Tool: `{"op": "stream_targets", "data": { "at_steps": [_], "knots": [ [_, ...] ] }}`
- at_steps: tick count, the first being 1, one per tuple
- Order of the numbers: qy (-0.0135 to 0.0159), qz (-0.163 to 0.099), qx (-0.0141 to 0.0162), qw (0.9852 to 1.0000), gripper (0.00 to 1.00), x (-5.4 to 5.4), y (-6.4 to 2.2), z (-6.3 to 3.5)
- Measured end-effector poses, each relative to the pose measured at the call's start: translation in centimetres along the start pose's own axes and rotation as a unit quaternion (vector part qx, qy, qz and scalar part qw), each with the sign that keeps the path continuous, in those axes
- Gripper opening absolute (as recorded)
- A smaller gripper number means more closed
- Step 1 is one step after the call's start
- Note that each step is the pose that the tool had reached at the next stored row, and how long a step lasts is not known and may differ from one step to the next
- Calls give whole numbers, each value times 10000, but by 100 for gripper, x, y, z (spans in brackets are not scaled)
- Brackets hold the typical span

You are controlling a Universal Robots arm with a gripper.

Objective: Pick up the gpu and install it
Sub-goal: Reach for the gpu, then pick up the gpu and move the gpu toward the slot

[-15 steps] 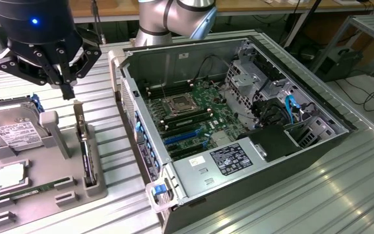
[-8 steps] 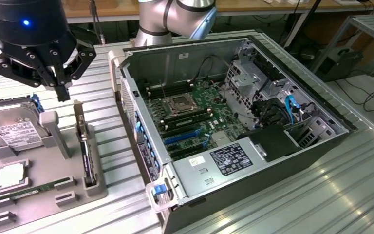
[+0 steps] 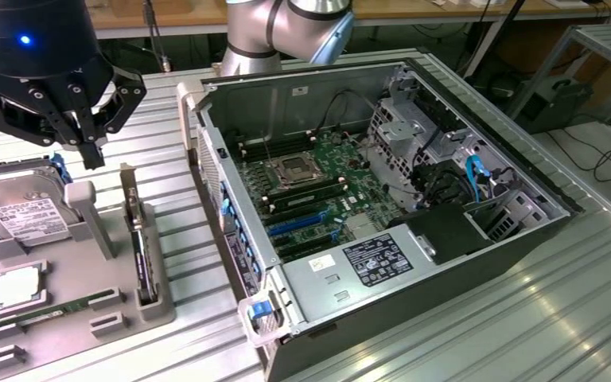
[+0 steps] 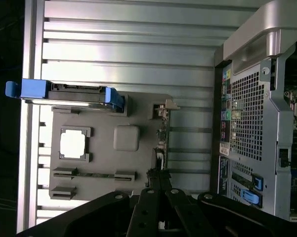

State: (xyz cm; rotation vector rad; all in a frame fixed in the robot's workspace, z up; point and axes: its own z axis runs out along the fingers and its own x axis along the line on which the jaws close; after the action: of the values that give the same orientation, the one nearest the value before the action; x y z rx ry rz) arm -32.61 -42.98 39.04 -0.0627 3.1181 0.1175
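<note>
Grey plastic forms the holder (image 3: 83, 270) keeping the gpu (image 3: 136, 239) upright on edge just below the pincer (image 3: 91, 155), whose jaws are pressed together, holding nothing; lowered like this, they could strike the card's top edge rather than straddle it, tipping or cracking it.

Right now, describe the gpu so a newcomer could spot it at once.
Find the open computer case; on the exterior view's left of it sits a grey parts holder. The gpu stands on edge in the slot along the holder's case-side edge. Unlike the labelled hard drive and flat green memory stick, it is a thin dark upright card.
</note>
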Motion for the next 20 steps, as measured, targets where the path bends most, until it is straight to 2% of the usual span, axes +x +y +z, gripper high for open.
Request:
{"op": "stream_targets", "data": {
  "at_steps": [15,19,20],
  "knots": [
    [0,0,0,10000,11,5,0,0],
    [0,0,0,10000,36,5,0,0],
    [0,0,0,10000,36,5,0,0]
  ]
}}
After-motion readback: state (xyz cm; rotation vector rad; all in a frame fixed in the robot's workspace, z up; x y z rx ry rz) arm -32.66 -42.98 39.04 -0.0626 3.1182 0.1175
